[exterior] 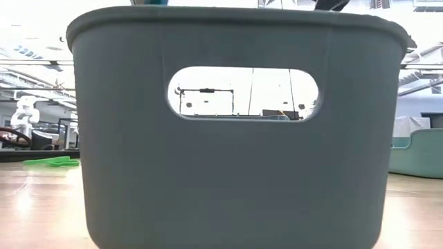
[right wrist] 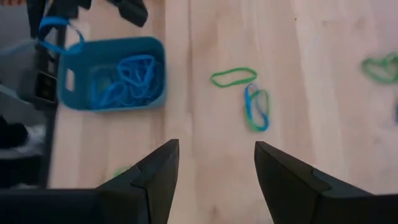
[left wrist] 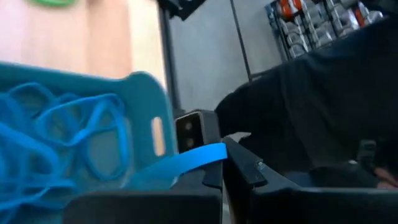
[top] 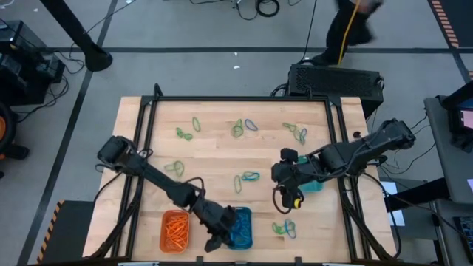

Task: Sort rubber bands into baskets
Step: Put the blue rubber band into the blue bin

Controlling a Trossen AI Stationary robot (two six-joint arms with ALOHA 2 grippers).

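The blue basket (top: 242, 227) holds several blue rubber bands (right wrist: 127, 78) and stands near the table's front edge; its wall (exterior: 235, 173) fills the low view. Beside it on the left is the orange basket (top: 176, 230) with orange bands. My left gripper (top: 215, 241) hovers at the blue basket's near-left corner, shut on a blue rubber band (left wrist: 186, 162). My right gripper (right wrist: 214, 168) stands open above bare table right of centre, nothing between its fingers. The teal basket (top: 313, 185) sits partly hidden under the right arm. My left gripper pinches a blue rubber band (left wrist: 214, 152) between its two fingers. The fingers slant down from the table's left. The band is lifted clear of the table, and a loop of it (right wrist: 57, 28) shows around the fingertips, just outside the blue basket's wall.
Green and blue bands lie scattered over the table: a green one (right wrist: 233, 76) and a blue-green pair (right wrist: 256, 107) ahead of my right gripper, more along the far side (top: 244, 127) and near the front right (top: 284, 229). A black frame (top: 244, 98) borders the table.
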